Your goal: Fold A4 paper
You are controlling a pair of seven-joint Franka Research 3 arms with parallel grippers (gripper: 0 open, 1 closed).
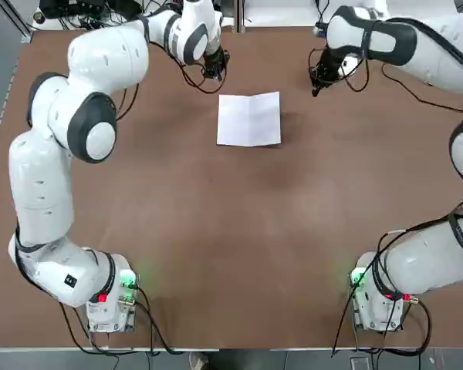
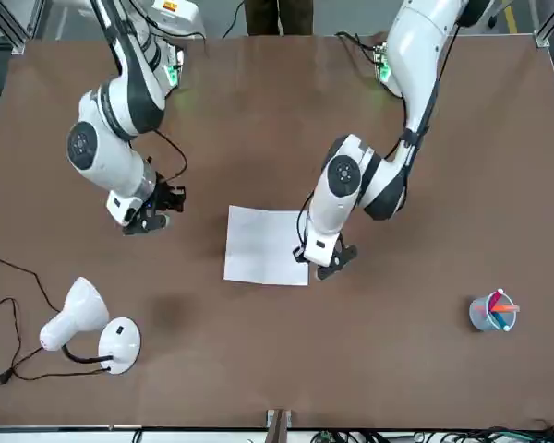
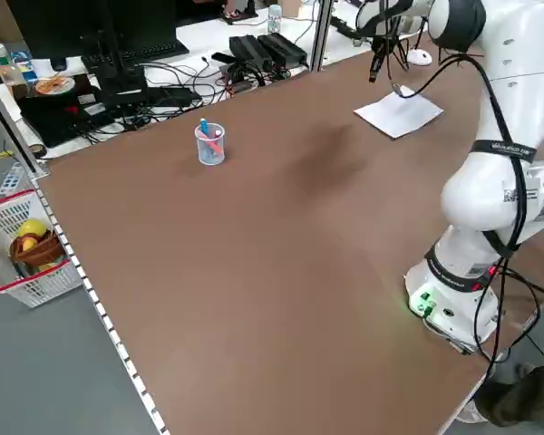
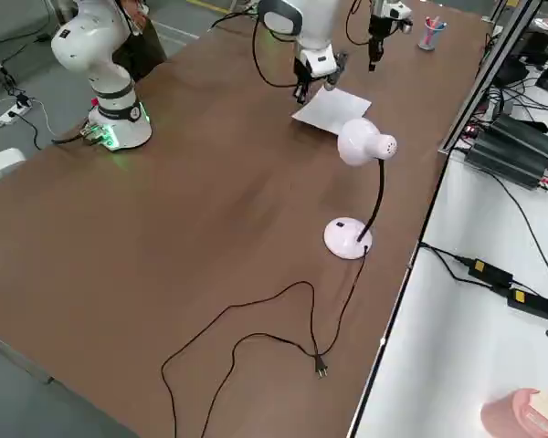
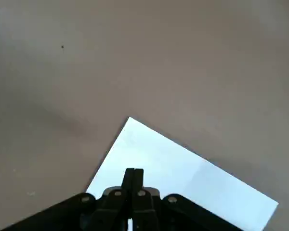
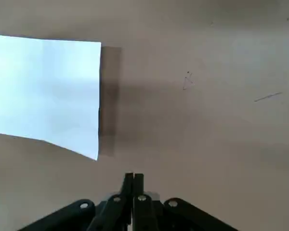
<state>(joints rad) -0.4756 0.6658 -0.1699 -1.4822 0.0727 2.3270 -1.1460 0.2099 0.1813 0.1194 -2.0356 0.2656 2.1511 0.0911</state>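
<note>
The A4 paper (image 1: 248,120) lies on the brown table (image 1: 208,231) between the two arms, a faint crease running down its middle and its right side lifted a little, casting a shadow. The left gripper (image 5: 134,171) is just beside the sheet's far left corner, its fingers pressed together with nothing between them; whether it touches the paper I cannot tell. The right gripper (image 6: 134,175) is also pressed together and empty, apart from the sheet, off its right side. Farther out on the table, the white lamp (image 2: 83,309) stands towards the robot's right with its cord trailing, and a cup of pens (image 2: 489,314) is towards its left. In the front view, the left gripper and its cable partly hide the sheet's left edge
</note>
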